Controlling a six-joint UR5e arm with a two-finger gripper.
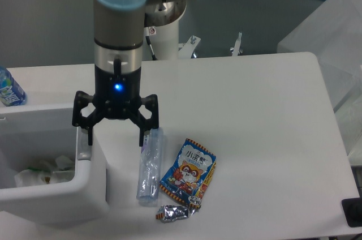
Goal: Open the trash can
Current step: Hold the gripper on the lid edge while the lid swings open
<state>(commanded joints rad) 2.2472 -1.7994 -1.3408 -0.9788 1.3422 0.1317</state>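
The trash can [51,186] stood open — crumpled waste visible inside. The gripper [113,135], jaws spread and empty, had its left finger just above the button on the can's right rim; lift straight up.

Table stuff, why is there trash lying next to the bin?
Three bits lie loose on the table beside the open trash can: a clear plastic bottle, a snack packet and crumpled foil.
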